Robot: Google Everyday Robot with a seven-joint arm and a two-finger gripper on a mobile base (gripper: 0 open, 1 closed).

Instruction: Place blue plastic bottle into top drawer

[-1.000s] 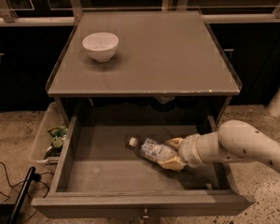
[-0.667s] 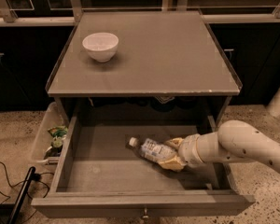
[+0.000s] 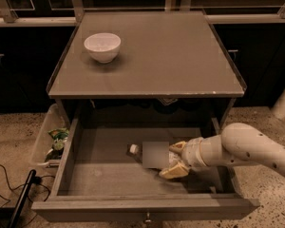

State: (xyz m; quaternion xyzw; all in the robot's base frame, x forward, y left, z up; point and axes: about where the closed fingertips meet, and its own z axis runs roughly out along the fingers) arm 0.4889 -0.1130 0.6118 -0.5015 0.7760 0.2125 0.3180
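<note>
Jaws of the gripper (image 3: 175, 159) open around the blue plastic bottle (image 3: 152, 155) lying in the top drawer (image 3: 109, 175), cap pointing left.

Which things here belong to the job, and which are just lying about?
Job: bottle, lying in the open drawer; pincer at its base, inside the drawer.
Lying about: bowl on the cabinet top; bin of green items beside the drawer.

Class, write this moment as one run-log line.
stage: placing | gripper: inside top drawer, opening around blue plastic bottle | bottle: on its side | release: under way
</note>
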